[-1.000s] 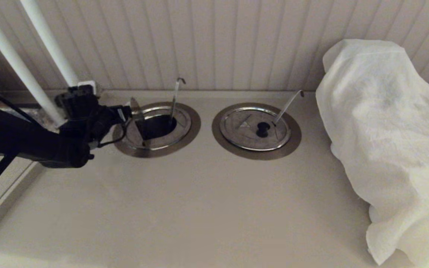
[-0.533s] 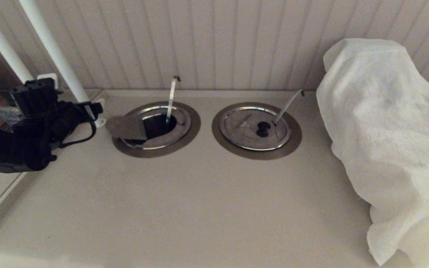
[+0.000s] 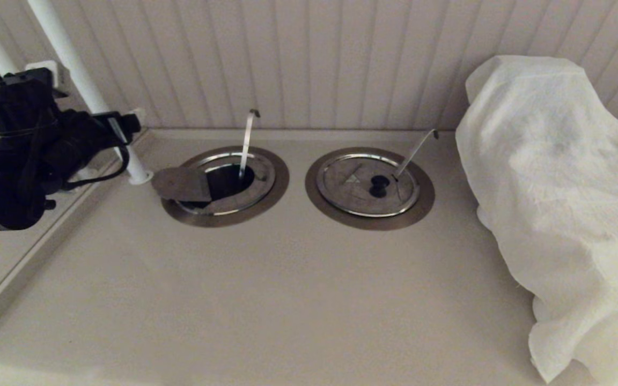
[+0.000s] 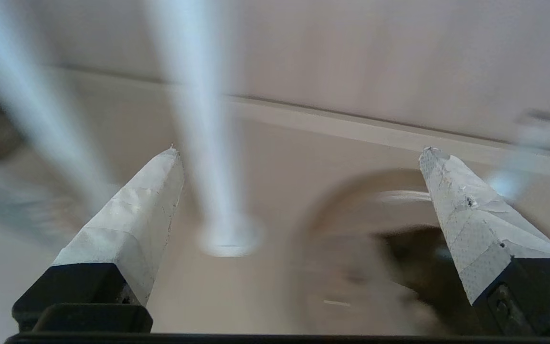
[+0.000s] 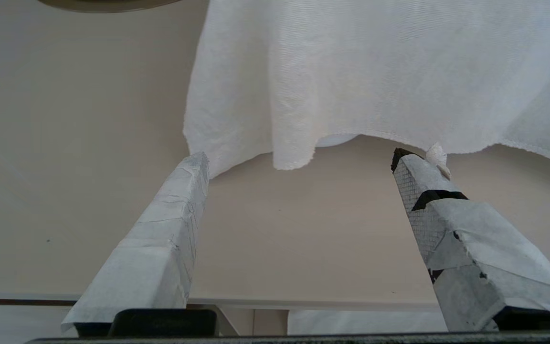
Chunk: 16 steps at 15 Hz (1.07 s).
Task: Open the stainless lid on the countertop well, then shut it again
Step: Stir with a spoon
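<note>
The stainless lid (image 3: 181,185) lies flipped open, resting leftwards over the rim of the countertop well (image 3: 227,179), whose dark hole shows inside the brushed-steel ring. A near-upright ladle stem (image 3: 246,140) rises from the hole. My left gripper (image 3: 126,126) hovers to the left of the well, apart from the lid, and is open and empty; in the left wrist view the left gripper (image 4: 301,150) points nearly level, with the blurred lid (image 4: 351,286) low in view. My right gripper (image 5: 300,154) is open over bare countertop, outside the head view.
A twin well with its lid shut (image 3: 365,185) and a slanted stem (image 3: 416,151) sits to the right. A white cloth (image 3: 566,187) drapes a bulky object at the far right. Two white poles (image 3: 81,75) stand beside the left gripper. The counter edge (image 3: 24,262) runs along the left.
My left gripper has drawn back left and upward, away from the well. The lid went from standing on edge beside the gripper to lying open over the ring's left side.
</note>
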Available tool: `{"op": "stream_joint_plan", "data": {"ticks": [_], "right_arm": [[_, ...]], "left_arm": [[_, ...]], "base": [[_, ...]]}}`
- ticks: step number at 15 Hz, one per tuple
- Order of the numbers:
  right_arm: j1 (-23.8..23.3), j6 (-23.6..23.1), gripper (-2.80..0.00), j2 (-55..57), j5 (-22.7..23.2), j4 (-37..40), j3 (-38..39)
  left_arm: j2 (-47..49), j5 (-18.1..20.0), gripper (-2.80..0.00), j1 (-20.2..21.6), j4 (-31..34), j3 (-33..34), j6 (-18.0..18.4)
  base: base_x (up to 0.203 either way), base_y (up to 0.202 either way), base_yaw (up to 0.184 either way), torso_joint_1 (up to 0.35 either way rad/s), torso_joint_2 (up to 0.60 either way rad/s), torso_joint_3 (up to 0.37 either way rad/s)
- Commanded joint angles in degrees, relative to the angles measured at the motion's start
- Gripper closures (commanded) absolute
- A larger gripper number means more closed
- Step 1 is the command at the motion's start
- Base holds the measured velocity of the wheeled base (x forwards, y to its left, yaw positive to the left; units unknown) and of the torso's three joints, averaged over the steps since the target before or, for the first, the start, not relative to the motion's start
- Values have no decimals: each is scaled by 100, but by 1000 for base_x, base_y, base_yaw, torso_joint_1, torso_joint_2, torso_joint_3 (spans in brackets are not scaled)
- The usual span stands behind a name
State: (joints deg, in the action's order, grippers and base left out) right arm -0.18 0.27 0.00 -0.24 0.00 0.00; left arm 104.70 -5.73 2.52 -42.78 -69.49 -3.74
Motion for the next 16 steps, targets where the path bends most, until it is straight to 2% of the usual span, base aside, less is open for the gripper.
{"op": "stream_joint_plan", "data": {"ticks": [1, 3, 5, 10, 12, 14, 16], "right_arm": [[1, 0, -280, -9, -2, 0, 9], [1, 0, -280, -9, -2, 0, 9], [1, 0, -280, -9, -2, 0, 9], [1, 0, -280, -9, -2, 0, 9], [1, 0, -280, -9, -2, 0, 9], [1, 0, -280, -9, -2, 0, 9], [1, -8, -280, -9, -2, 0, 9]], "left_arm": [[-23, -7, -280, -376, 272, -111, -4], [119, -7, -280, -684, 692, -431, -10], [470, -45, -280, -955, 826, -984, -12], [1910, -443, -280, -1632, 1663, -3118, -1], [2436, -489, -280, -1762, 2124, -3745, 13], [2932, -498, -280, -1791, 2309, -4198, 21], [3241, -492, -280, -1795, 2291, -4283, 24]], "base": [[0, 0, 0, 0, 0, 0], [0, 0, 0, 0, 0, 0], [0, 0, 0, 0, 0, 0], [0, 0, 0, 0, 0, 0], [0, 0, 0, 0, 0, 0], [0, 0, 0, 0, 0, 0], [0, 0, 0, 0, 0, 0]]}}
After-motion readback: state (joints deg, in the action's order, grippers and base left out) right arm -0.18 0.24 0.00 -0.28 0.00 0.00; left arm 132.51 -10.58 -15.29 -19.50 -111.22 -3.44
